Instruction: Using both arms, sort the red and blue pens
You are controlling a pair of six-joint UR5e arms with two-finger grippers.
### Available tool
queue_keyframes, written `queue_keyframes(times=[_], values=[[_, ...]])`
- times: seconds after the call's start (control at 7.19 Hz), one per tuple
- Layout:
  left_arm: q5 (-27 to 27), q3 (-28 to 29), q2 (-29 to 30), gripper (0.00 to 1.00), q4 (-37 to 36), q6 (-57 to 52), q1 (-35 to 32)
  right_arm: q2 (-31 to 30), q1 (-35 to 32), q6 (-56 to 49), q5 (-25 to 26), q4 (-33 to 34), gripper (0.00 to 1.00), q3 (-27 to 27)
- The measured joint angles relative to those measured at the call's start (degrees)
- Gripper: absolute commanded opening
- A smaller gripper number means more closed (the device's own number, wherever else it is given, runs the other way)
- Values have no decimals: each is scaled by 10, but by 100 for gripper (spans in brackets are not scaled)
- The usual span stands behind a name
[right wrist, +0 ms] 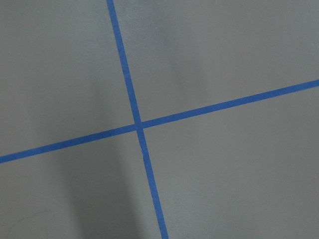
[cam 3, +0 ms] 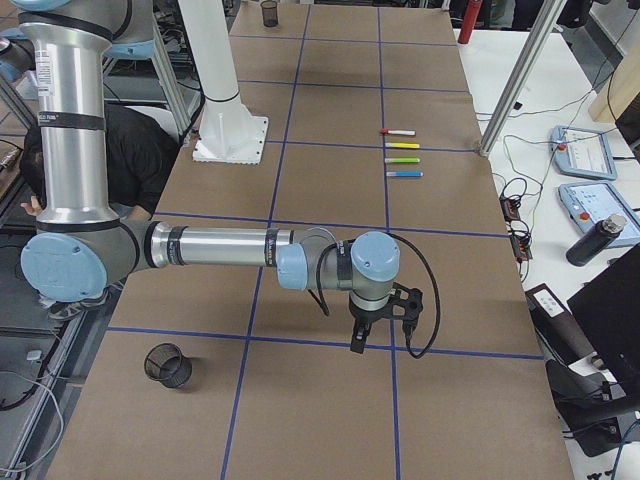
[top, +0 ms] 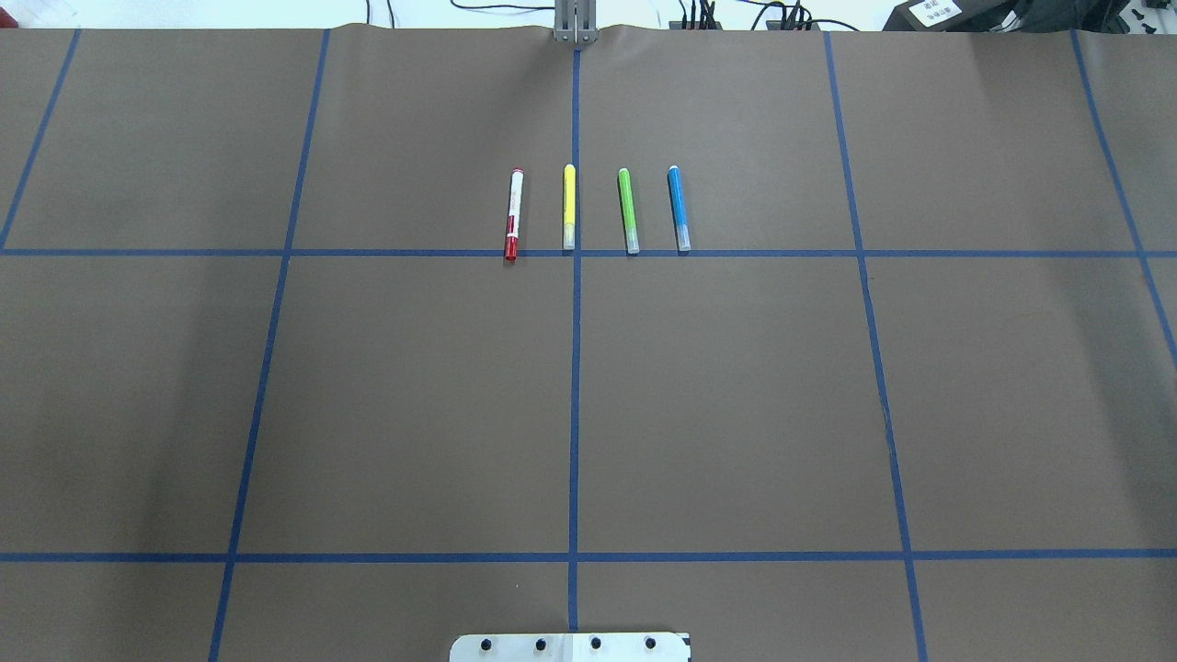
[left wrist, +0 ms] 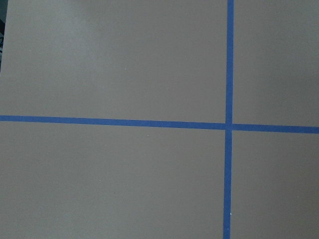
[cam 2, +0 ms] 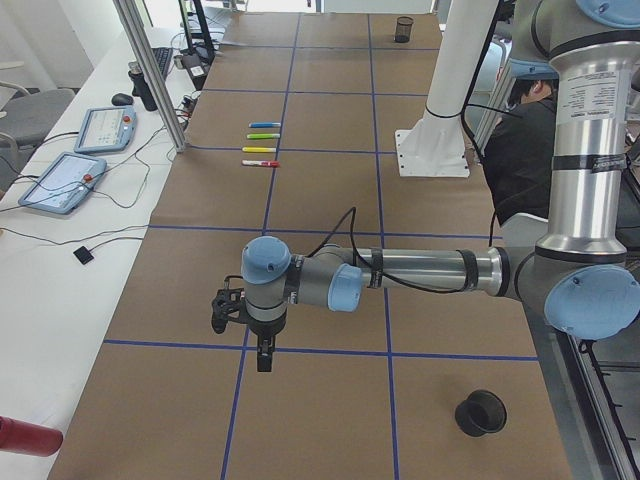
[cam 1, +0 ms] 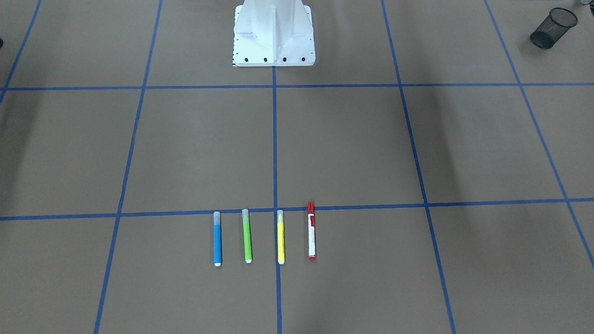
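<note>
Four pens lie side by side in a row on the brown table cover. The red pen (cam 1: 311,230) (top: 513,214), white-barrelled with a red cap, is at one end. The blue pen (cam 1: 217,239) (top: 679,208) is at the other end. Neither gripper is near them. In the exterior left view my left gripper (cam 2: 262,352) hangs above a tape crossing at the table's near end. In the exterior right view my right gripper (cam 3: 357,338) hangs over the opposite end. No fingers show in the wrist views, so I cannot tell whether either gripper is open or shut.
A green pen (top: 628,210) and a yellow pen (top: 569,206) lie between the red and blue ones. A black mesh cup (cam 1: 553,28) (cam 2: 480,411) stands near my left arm, another (cam 3: 168,364) near my right. The white robot base (cam 1: 274,35) stands mid-table. A person (cam 2: 520,140) sits behind it.
</note>
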State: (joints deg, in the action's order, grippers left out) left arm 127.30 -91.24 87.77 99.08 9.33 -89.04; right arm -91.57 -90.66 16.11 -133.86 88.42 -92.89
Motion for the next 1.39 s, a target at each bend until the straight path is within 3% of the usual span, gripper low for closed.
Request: queue_keyframes(times=[0.42,1.39], values=[[1,4,-4,100,1,0,0,-39,0,3,-6,0,100,-44],[0,13,0,100,2,1,0,-36,0,4,-3,-2,100,-46]])
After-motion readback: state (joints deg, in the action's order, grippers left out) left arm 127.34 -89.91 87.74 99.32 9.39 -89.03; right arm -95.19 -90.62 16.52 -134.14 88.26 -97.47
